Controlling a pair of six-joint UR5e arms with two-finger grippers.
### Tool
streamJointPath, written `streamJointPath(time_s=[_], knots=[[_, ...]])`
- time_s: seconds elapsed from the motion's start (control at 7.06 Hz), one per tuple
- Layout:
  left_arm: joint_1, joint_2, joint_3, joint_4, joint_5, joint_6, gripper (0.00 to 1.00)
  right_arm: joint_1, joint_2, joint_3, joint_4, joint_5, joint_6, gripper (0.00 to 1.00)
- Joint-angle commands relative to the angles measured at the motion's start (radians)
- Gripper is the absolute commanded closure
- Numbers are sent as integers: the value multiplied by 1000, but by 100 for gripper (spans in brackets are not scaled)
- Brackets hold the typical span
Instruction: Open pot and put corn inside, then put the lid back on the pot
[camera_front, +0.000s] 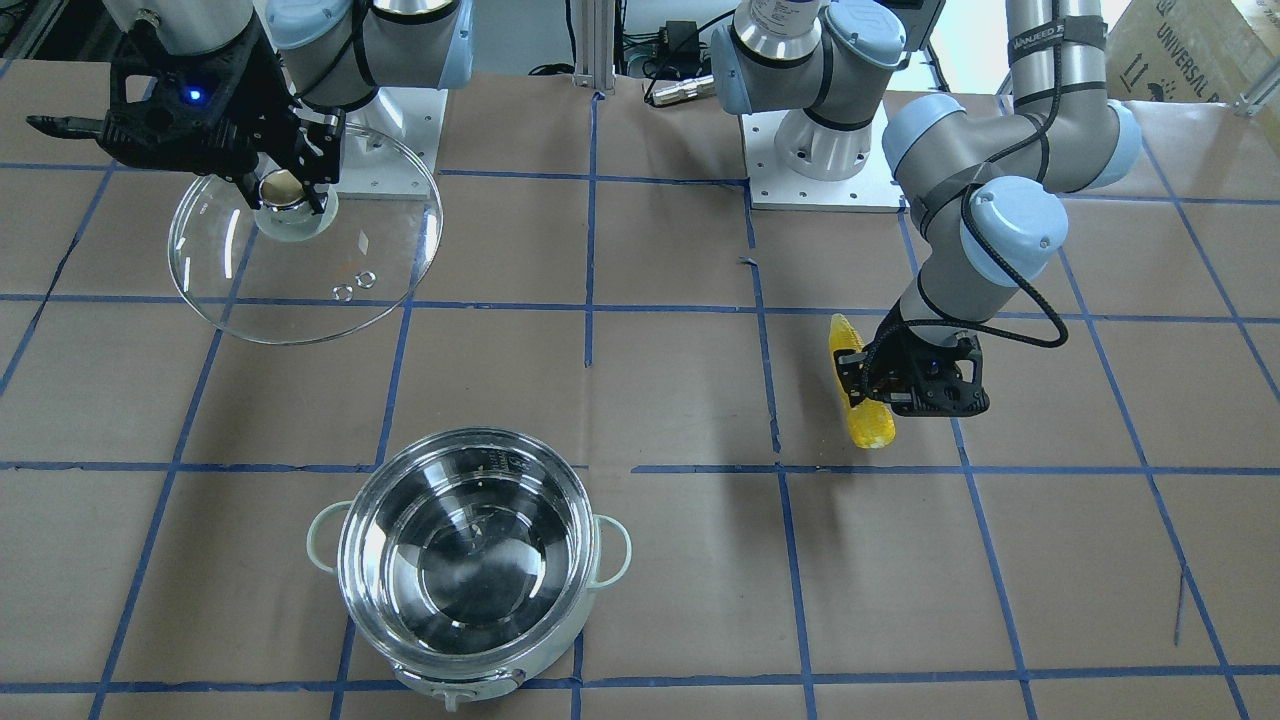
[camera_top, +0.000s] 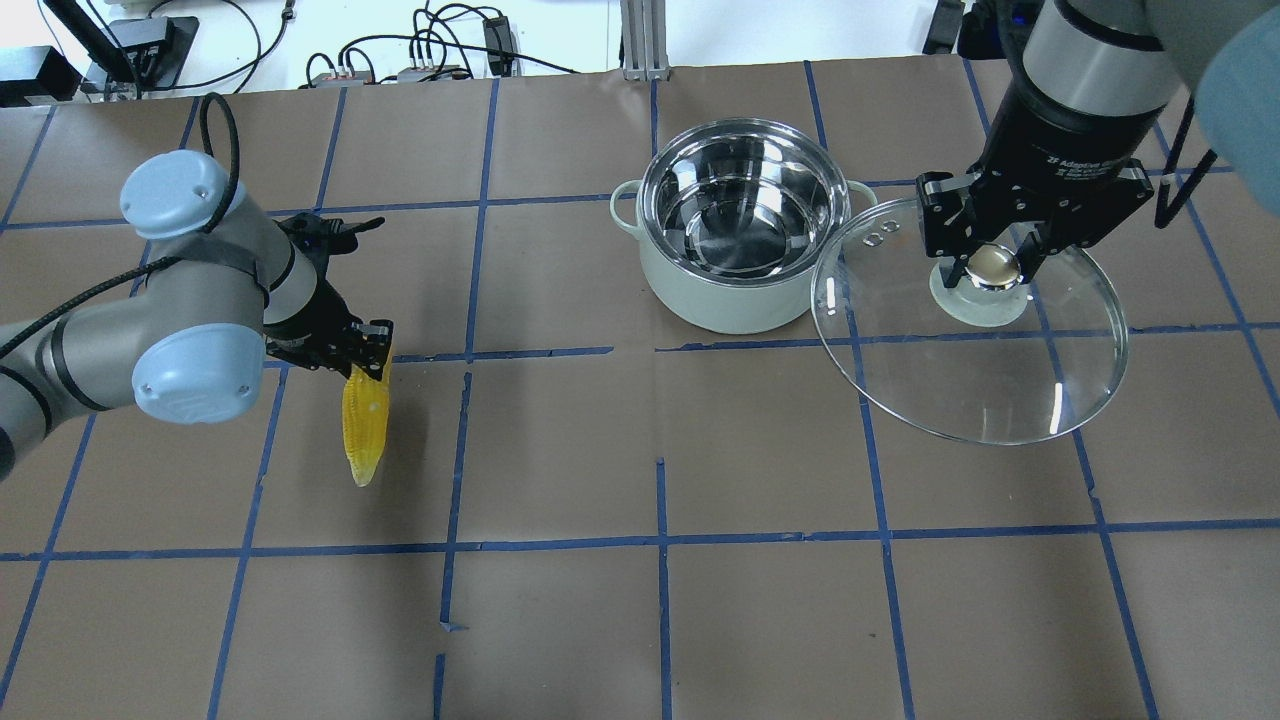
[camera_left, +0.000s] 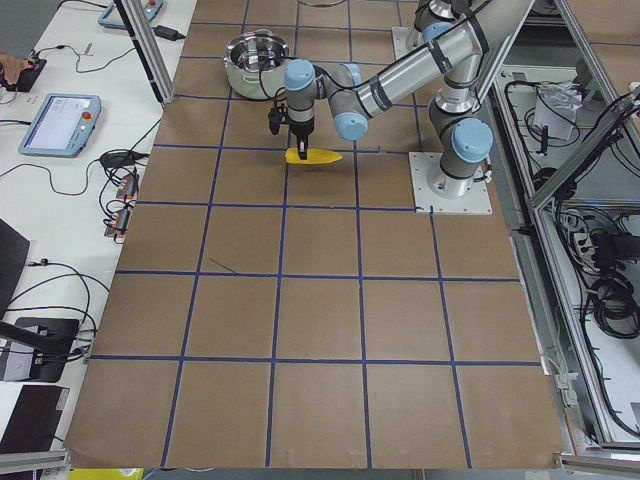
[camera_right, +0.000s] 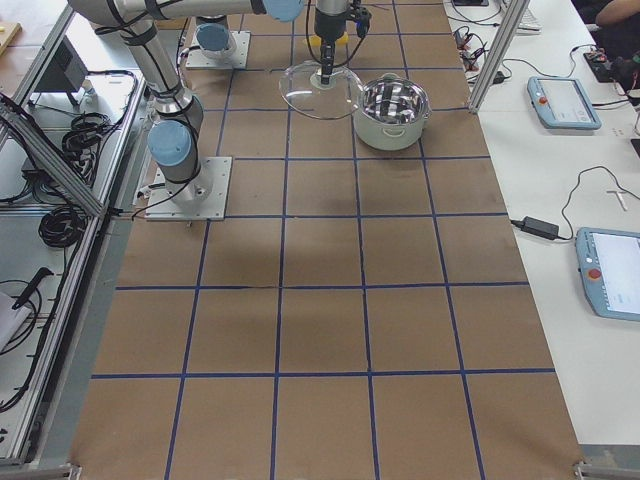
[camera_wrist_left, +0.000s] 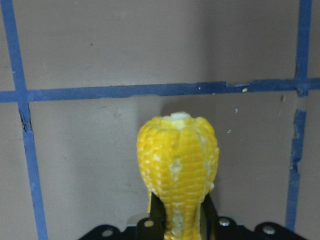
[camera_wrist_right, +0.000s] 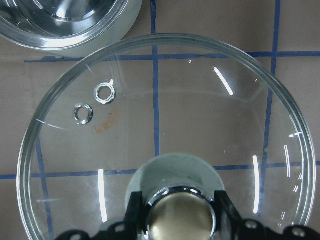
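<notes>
brown table (camera_top: 560, 620), blue tape grid (camera_top: 662, 540), white side benches (camera_right: 560, 190)

- The pot (camera_top: 725, 305) stands uncovered, its mouth open to approach from above.
- The lid (camera_top: 985, 385), held by its knob in the right gripper (camera_top: 993, 264), hangs just beside the pot and crowds the rim on the robot's right side.
- Flat table (camera_top: 560, 450) runs between the pot and the corn (camera_top: 363, 430), which the left gripper (camera_top: 368, 358) holds well apart from the pot.
- The pot's wall and side handles stand up in a low, sideways path.

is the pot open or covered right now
Open and empty: the pot shows a bare steel inside, while the right tool holds the lid off to its side.
</notes>
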Motion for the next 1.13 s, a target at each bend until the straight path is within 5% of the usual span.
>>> streamJointPath(time_s=[0.0, 0.28, 0.71, 0.99], knots=[[-151, -11, 204, -120, -34, -130, 89, 5, -12, -8, -5, -3, -2, 75], [-260, -112, 451, -261, -40, -246, 89, 12, -9, -8, -15, -3, -2, 74], [-424, -360, 800, -268, -46, -396, 89, 15, 2, -8, -38, -3, 1, 73], [-486, -482, 941, -266, -40, -467, 89, 13, 2, -8, -40, -3, -2, 73]])
